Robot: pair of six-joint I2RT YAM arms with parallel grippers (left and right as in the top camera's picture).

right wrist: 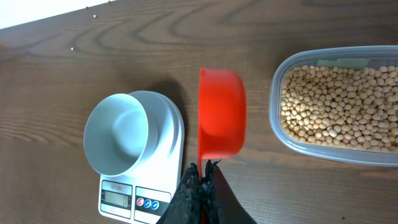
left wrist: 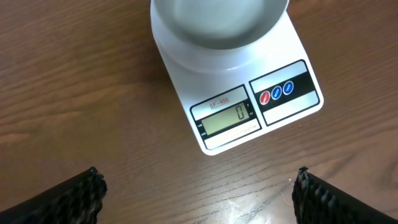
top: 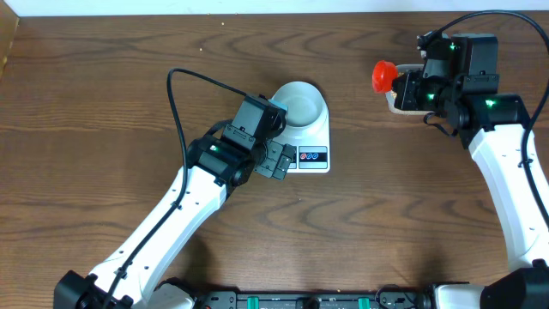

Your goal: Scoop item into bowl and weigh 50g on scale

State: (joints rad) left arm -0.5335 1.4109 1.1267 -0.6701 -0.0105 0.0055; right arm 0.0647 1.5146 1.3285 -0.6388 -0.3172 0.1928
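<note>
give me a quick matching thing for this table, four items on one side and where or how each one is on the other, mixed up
Things:
1. bowl
2. red scoop
3. beans
4. display

Place or state:
a. in the clear tub
b. shows zero
c. empty, standing on the scale
d. held by its handle in the right claw

Pairs: 1-c, 2-d, 3-a, 4-b
</note>
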